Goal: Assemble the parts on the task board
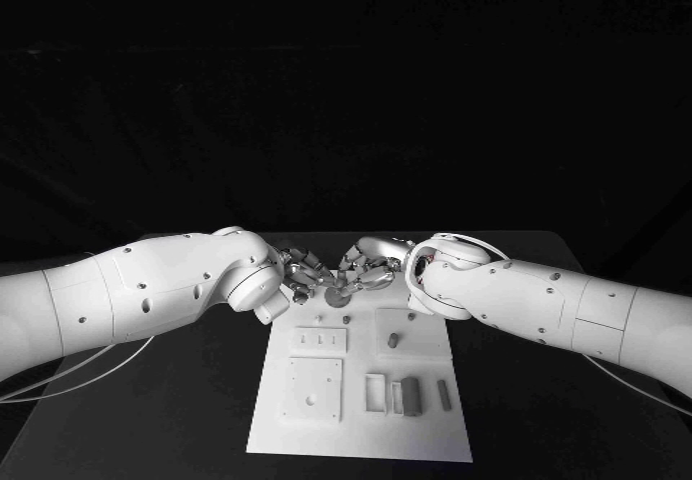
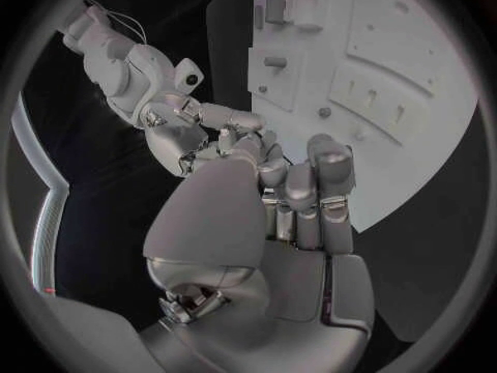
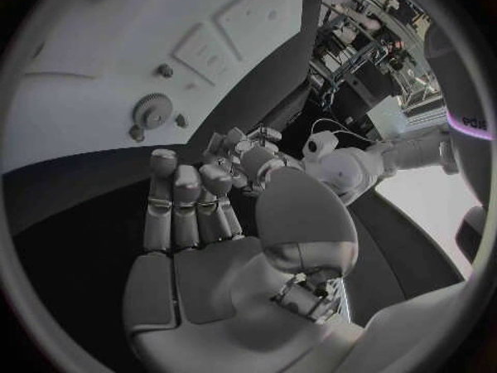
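Here, white task board (image 1: 361, 440) with grey parts (image 1: 411, 394); a grey gear (image 1: 340, 296) on the board below both hands' fingertips, grip unclear

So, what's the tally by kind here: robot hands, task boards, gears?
Silver many-fingered robot hands: 2, the left robot hand and the right robot hand
White plate task board: 1
Grey toothed gear: 1
Total: 4

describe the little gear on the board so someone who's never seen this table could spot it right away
Find the white task board in the middle of the black table, then go to its far end, where the left hand and right hand meet. The gear lies flat there; unlike the plain pegs beside it, it is round with a toothed rim.
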